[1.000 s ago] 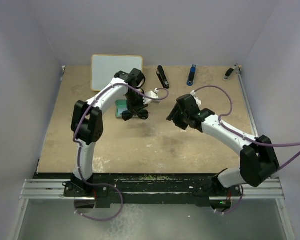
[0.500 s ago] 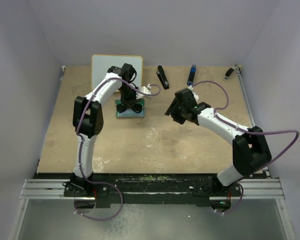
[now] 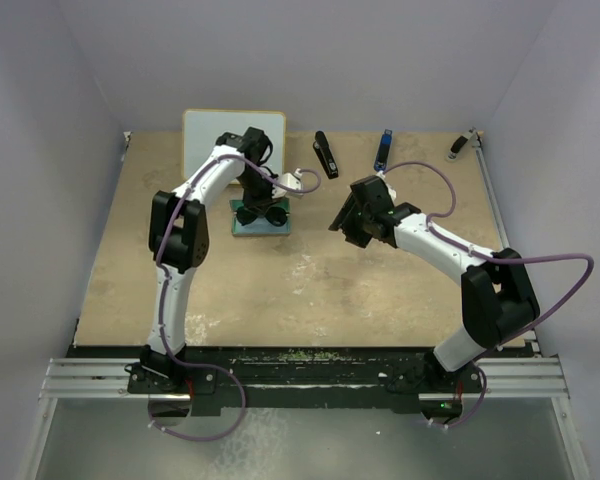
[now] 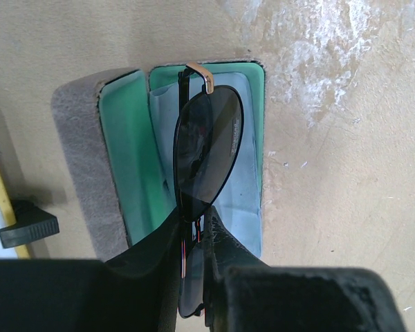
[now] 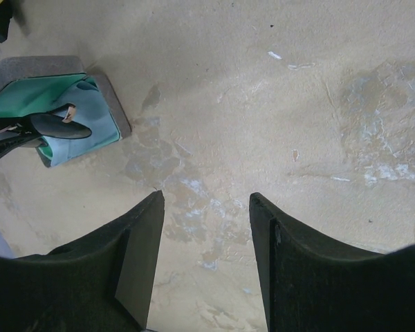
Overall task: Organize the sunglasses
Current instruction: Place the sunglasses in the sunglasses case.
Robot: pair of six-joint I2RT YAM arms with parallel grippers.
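Observation:
My left gripper (image 4: 194, 223) is shut on the bridge of the dark aviator sunglasses (image 4: 207, 142), holding them edge-on just above the open grey case (image 4: 79, 149) with its green lining. A light-blue cloth (image 4: 245, 173) lies in the case's right half. In the top view the sunglasses (image 3: 260, 211) hang over the case (image 3: 242, 230) under the left gripper (image 3: 257, 195). My right gripper (image 5: 206, 200) is open and empty above bare table, to the right of the case (image 5: 111, 104); it shows in the top view (image 3: 346, 222) as well.
A white board with a yellow rim (image 3: 232, 138) lies at the back left. A black object (image 3: 325, 154), a blue and black object (image 3: 382, 150) and a small dark object (image 3: 458, 146) lie along the back edge. Grey walls close both sides.
My left gripper lowered the sunglasses a little and shifted them over the open case, and is still moving them there. My right gripper moved a little toward the back left and stayed open.

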